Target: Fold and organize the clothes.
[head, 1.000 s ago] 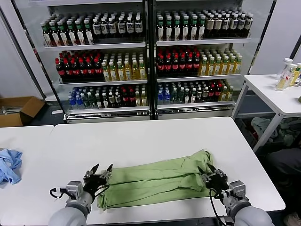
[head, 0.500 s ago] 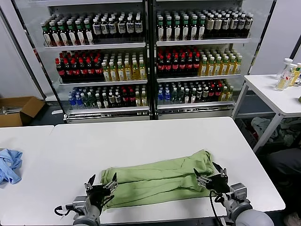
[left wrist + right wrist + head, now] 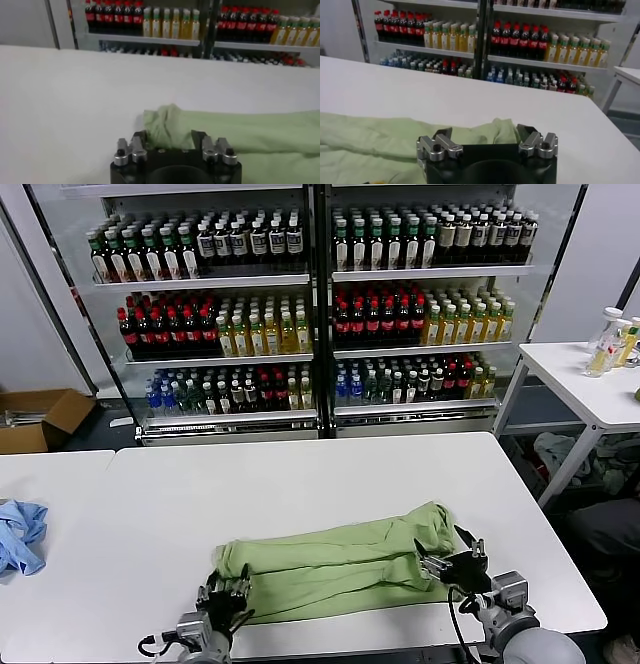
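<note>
Head view: the green polo shirt [image 3: 335, 569] lies folded into a long band on the white worktop [image 3: 300, 474]. The left pincer [image 3: 226, 604] sits at its left end and the right pincer [image 3: 455, 561] at its right end.

Left wrist view: the left pincer's [image 3: 170, 145] jaws stand apart, cloth between them; whether it grips, I cannot tell.

Right wrist view: the right pincer [image 3: 485, 137] is spread wide, released, at the shirt's edge.

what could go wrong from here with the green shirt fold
1. The left end effector sits at the bunched end of the green shirt near the table's front edge; a poor pinch could catch only one layer and undo the fold.
2. The right end effector is open at the other end, so lifting may be uneven.
</note>
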You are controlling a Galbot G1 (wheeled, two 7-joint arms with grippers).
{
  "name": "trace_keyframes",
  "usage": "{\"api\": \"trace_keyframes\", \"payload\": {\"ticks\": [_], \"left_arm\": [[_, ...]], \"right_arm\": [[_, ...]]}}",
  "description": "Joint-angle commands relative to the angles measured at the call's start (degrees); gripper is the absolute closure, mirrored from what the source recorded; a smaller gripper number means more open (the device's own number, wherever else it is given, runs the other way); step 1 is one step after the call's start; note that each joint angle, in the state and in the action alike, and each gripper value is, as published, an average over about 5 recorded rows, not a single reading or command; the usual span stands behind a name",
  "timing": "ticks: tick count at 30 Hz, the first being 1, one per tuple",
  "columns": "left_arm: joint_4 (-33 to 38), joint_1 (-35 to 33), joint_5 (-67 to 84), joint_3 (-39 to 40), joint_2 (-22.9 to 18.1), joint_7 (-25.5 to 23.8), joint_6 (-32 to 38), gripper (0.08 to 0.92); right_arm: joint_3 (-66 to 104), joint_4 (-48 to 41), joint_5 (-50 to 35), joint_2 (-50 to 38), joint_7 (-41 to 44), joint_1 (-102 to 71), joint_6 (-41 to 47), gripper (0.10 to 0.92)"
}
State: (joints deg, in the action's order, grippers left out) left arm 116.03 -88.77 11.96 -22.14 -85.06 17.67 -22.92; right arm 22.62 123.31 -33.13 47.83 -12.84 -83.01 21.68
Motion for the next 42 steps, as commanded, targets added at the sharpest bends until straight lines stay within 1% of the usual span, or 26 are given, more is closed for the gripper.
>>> {"api": "trace_keyframes", "payload": {"ticks": [1, 5, 8, 11, 14, 19, 22, 28, 32, 34, 36, 39, 42], "left_arm": [[-3.48, -0.62, -0.93, 0.07, -2.28, 0.21, 1.19, 0.553], [-3.96, -0.87, 0.18, -0.51, -2.89, -0.06, 2.22, 0.665], [-3.9, -0.81, 1.39, -1.48, -2.58, -0.89, 2.8, 0.752], [-3.67, -0.2, 3.03, -3.59, -0.71, -2.28, 2.99, 0.835], [-3.41, 0.79, 5.15, -7.48, 2.58, -4.35, 2.9, 0.888], [-2.42, 2.13, 10.41, -16.71, 9.13, -7.28, 1.47, 0.903], [-3.4, 2.83, 14.48, -23.18, 13.15, -8.8, 0.7, 0.906], [-7.09, 4.98, 22.76, -33.16, 21.67, -10.14, -0.57, 0.911], [-6.74, 6.67, 32.53, -37.79, 25.69, -10.48, -3.46, 0.911], [-4.67, 7.45, 40.14, -38.92, 25.89, -10.6, -5.55, 0.911], [-2.04, 8.26, 48.39, -39.03, 24.87, -10.42, -7.38, 0.911], [3.15, 8.83, 57.18, -37.19, 21.66, -10.03, -8.92, 0.911], [8.0, 8.72, 62.1, -33.63, 17.68, -10.1, -9.38, 0.911]], "right_arm": [[0.11, 0.01, -0.09, -0.18, -0.03, -0.01, -0.07, 0.203], [0.24, -0.26, -0.45, -0.44, -0.11, 0.26, -0.24, 0.203], [0.06, -0.47, -0.61, -0.58, -0.12, 0.66, -0.41, 0.202], [-0.22, -0.82, -0.8, -0.88, -0.2, 1.52, -0.76, 0.203], [-0.35, -1.05, -1.31, -1.68, -0.16, 2.45, -1.47, 0.203], [-0.82, -0.92, -2.24, -2.25, 0.04, 3.96, -2.38, 0.202], [-1.91, -1.63, -2.07, -2.08, 0.11, 4.53, -2.9, 0.203], [-3.84, -2.45, -1.84, -1.84, 0.31, 6.26, -3.3, 0.202], [-5.29, -2.8, -1.95, -2.01, 0.36, 8.15, -3.49, 0.203], [-5.79, -2.85, -1.95, -2.13, 0.45, 8.61, -3.63, 0.203], [-6.24, -2.97, -1.87, -2.05, 0.46, 8.94, -3.74, 0.203], [-6.63, -2.92, -1.77, -1.9, 0.45, 9.23, -3.72, 0.202], [-6.55, -2.93, -1.67, -2.3, 0.56, 8.96, -3.85, 0.203]]}}
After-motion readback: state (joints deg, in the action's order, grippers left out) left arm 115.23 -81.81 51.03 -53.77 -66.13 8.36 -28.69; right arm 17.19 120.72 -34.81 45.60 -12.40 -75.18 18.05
